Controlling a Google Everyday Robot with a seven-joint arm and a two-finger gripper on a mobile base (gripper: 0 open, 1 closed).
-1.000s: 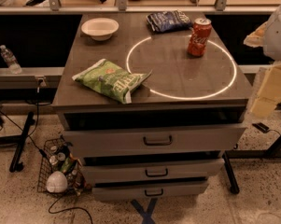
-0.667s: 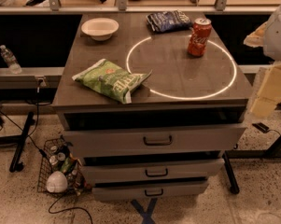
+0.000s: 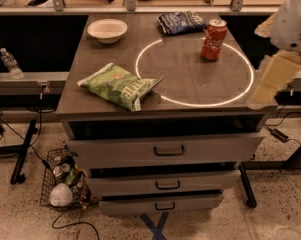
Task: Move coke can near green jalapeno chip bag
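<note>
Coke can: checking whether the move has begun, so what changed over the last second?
The gripper, at the table's right edge, edged slightly leftward. Nothing was taken hold of. The coke can, green jalapeno chip bag, bowl and blue bag stayed put.

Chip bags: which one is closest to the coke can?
The dark blue bag, right by the coke can; the green bag lies front-left; the gripper hangs at right.

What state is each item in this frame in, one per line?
coke can: upright, untouched, back right.
green jalapeno chip bag: lying flat, front left.
blue bag: lying flat, back.
bowl: upright.
water bottle: upright.
tool: at table's right edge, apart from can.
</note>
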